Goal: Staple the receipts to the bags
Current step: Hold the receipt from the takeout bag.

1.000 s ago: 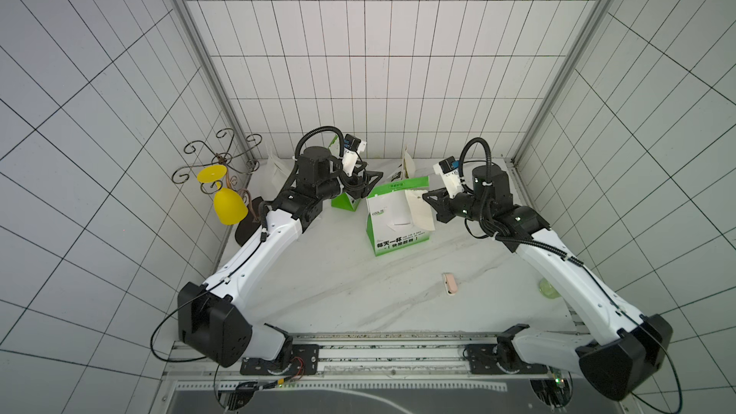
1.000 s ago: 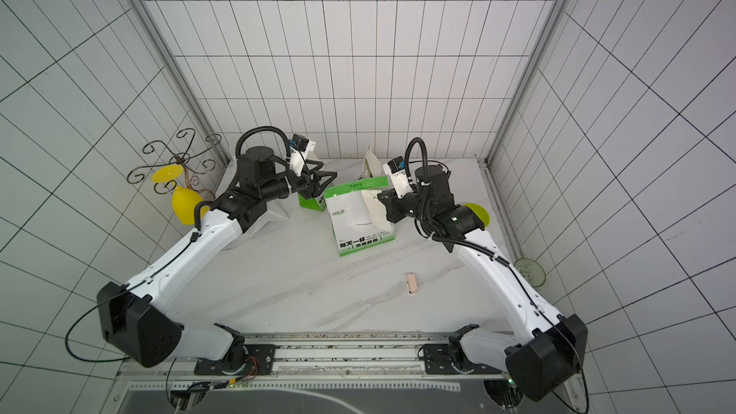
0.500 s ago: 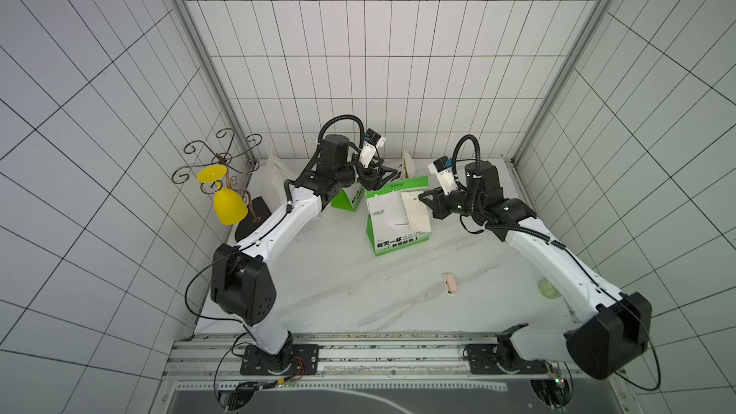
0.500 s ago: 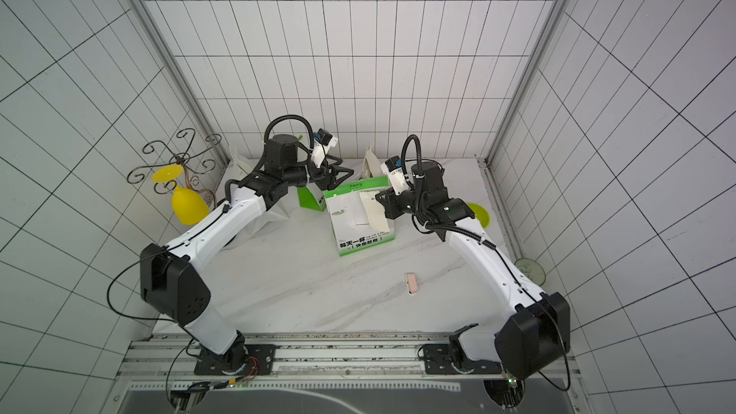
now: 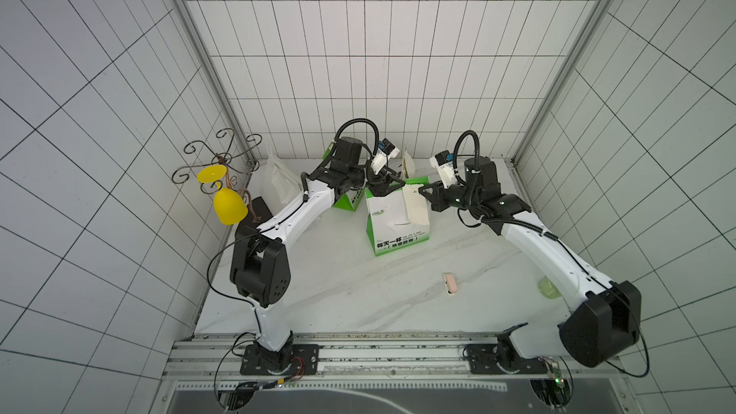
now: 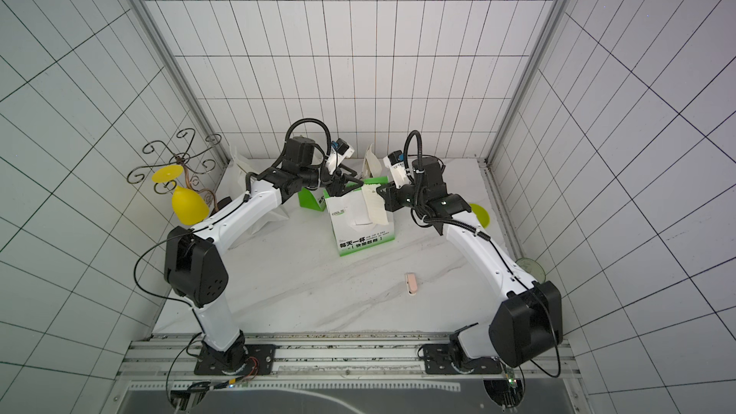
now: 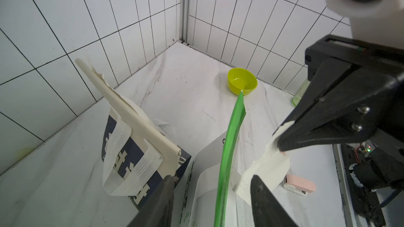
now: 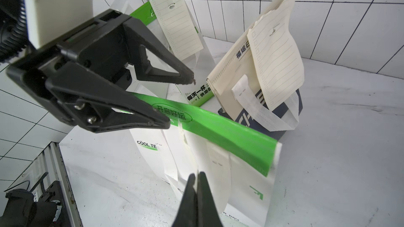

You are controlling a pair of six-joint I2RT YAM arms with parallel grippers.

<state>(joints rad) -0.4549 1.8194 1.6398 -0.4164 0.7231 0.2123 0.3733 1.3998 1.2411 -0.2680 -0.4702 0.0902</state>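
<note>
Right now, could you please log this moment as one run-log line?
left claw: open, straddling green rim of white-and-green bag | right claw: shut on receipt against that bag | pink stapler: lying on table, unheld

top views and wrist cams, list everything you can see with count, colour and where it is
green-and-white bags: two; one mid-table, one beside it by the left arm
navy bag: one, white handles, back of table
white bag: one, back left corner
receipts: three seen, cream; on the middle bag, the navy bag, the other green bag
stapler: one, pink, front of table
bowl: one, yellow-green, back right
glass: one, clear green, right edge
cup: one, yellow, hanging on the stand
wire stand: one, black, left corner
table: one, white marble
left gripper: black, open, either side of the middle bag's green top edge
right gripper: black, shut on the middle bag's receipt
</note>
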